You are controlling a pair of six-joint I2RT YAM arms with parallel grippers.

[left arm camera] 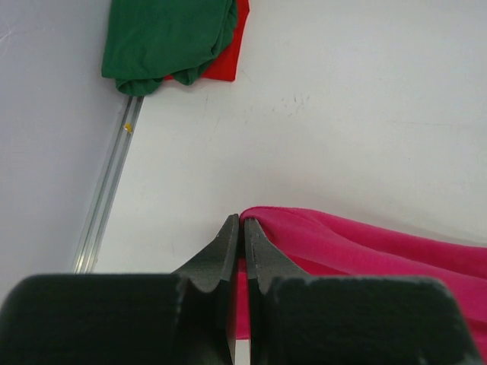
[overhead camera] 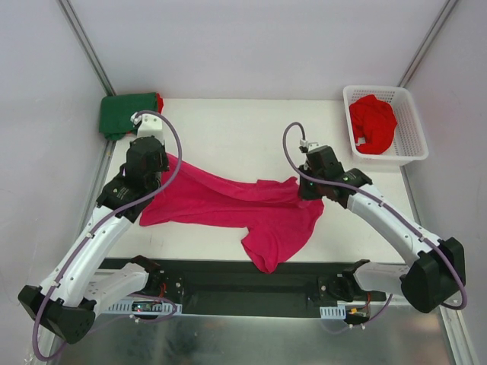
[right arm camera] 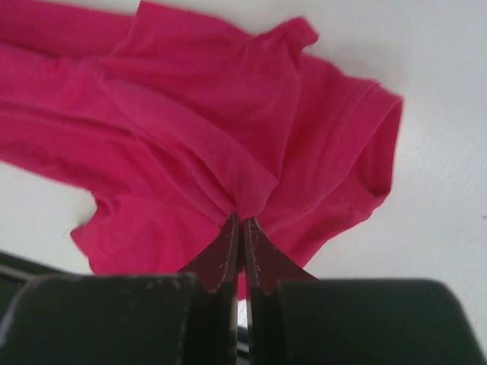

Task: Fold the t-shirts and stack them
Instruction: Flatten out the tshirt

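Jaws pinched almost fully together on both sides: left gripper (left arm camera: 242, 222) nipping the left end of the magenta-pink t-shirt (overhead camera: 251, 205), right gripper (right arm camera: 242, 222) nipping a fold at its right end. Long axis running left to right between the two, slack, sagging nearward. Likely next: right gripper opening to let go of its fold. Folded dark green t-shirt (overhead camera: 125, 114) far left, well apart.
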